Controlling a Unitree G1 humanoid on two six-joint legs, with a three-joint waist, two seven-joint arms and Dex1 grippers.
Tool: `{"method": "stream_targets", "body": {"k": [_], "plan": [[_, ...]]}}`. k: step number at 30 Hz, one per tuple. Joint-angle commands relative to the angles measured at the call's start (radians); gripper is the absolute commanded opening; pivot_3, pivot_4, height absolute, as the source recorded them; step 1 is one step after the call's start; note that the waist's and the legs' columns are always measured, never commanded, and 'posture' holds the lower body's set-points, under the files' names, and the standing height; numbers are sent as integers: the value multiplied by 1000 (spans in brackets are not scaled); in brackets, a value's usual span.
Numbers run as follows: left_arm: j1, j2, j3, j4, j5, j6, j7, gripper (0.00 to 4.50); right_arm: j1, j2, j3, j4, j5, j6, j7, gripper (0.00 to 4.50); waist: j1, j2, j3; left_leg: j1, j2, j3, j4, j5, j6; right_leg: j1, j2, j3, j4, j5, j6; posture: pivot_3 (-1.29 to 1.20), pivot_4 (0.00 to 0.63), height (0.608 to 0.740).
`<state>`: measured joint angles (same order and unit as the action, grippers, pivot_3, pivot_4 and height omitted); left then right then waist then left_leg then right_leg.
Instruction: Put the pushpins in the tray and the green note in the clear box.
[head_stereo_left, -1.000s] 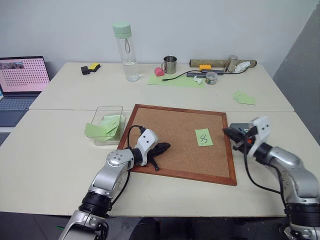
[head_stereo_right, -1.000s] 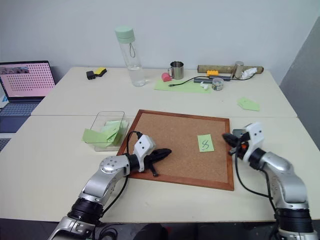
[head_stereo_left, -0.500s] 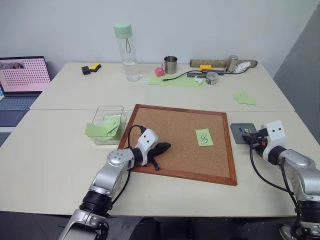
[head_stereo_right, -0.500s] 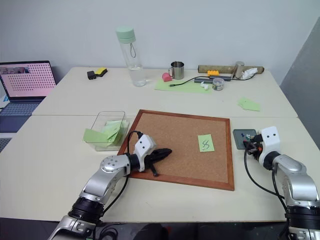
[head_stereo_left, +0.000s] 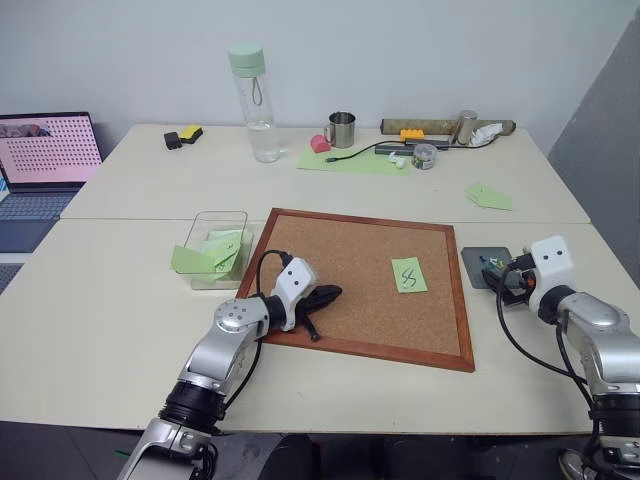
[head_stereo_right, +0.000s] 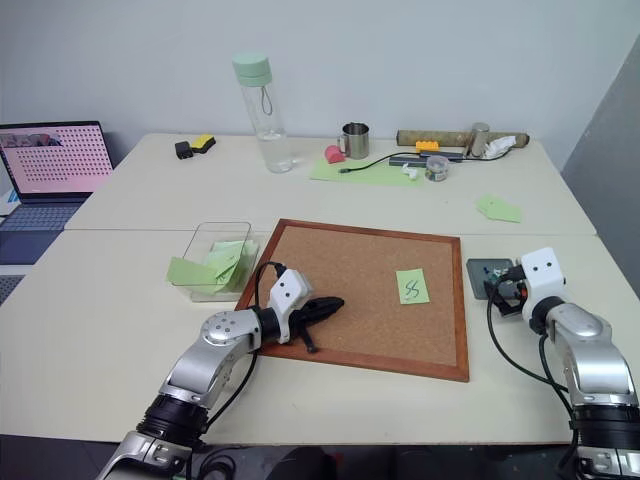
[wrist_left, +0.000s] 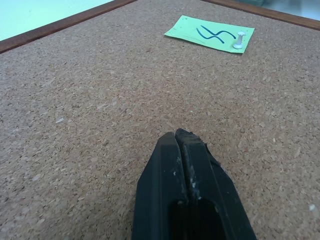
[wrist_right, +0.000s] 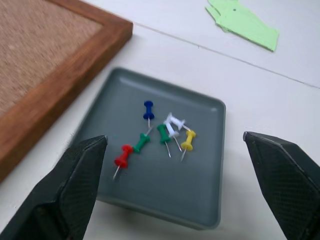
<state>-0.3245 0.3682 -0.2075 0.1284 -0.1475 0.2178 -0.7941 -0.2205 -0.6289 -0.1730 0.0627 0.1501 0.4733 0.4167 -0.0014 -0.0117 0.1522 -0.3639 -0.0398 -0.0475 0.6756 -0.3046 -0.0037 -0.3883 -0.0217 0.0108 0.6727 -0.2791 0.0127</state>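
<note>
while the green note (head_stereo_left: 408, 275) is seen from the head views lying on the cork board (head_stereo_left: 340, 260) toward its right edge, well apart from the clear box (head_stereo_left: 214, 247) off the board's left edge, that step is judged undone. from the left wrist view, the left claw (wrist_left: 181, 137) is pressed together over bare cork, and a white pin (wrist_left: 239, 41) is seen in the note. from the right wrist view, the right claw (wrist_right: 175, 150) is spread above the tray (wrist_right: 200, 200), where the pushpins (wrist_right: 132, 149) lie; one pin is judged left.
</note>
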Motion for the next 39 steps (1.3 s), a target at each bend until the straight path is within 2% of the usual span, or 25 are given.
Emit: {"method": "stream_targets", "body": {"k": [1,6,9,15,20,27,28,35,39], "plan": [[31,6,-23,37,29,35,7,0,-26,-10,-25,-14,-5,-48,3,4492,0,0,0,0,0,0,0,0,0,0,0,0,0,0,0,0,150,740],[37,7,-21,30,28,38,9,0,3,6,-77,-104,106,-80,103,4492,0,0,0,0,0,0,0,0,0,0,0,0,0,0,0,0,150,740],[38,9,-21,29,28,39,9,0,33,8,-66,-187,192,-56,201,4492,0,0,0,0,0,0,0,0,0,0,0,0,0,0,0,0,150,740],[34,8,-25,31,28,40,6,0,79,33,88,-357,228,-11,283,4492,0,0,1,0,0,-1,0,0,0,0,0,-1,-1,0,0,0,150,740],[33,10,-26,28,28,41,4,0,68,105,199,-320,159,-55,252,4492,0,-1,1,0,0,-2,0,0,0,0,0,-1,-1,0,0,0,150,740],[40,11,-25,14,28,51,6,0,11,181,245,-184,107,-141,246,4492,0,-1,1,0,0,-2,0,0,0,0,0,-1,-2,0,0,0,150,740],[41,12,-24,12,28,53,6,0,6,187,243,-168,105,-152,249,4120,0,-1,1,0,0,-2,-1,0,0,0,0,-1,-2,0,0,0,150,740],[49,15,-21,2,28,58,8,0,3,203,232,-109,106,-200,269,2844,0,-1,1,0,0,-2,-1,0,0,0,0,-2,-3,0,0,0,150,740],[53,16,-22,-3,27,60,10,0,7,205,231,-90,105,-216,270,1924,0,-1,1,0,0,-2,-2,0,0,0,0,-2,-3,0,0,0,150,740]]}}
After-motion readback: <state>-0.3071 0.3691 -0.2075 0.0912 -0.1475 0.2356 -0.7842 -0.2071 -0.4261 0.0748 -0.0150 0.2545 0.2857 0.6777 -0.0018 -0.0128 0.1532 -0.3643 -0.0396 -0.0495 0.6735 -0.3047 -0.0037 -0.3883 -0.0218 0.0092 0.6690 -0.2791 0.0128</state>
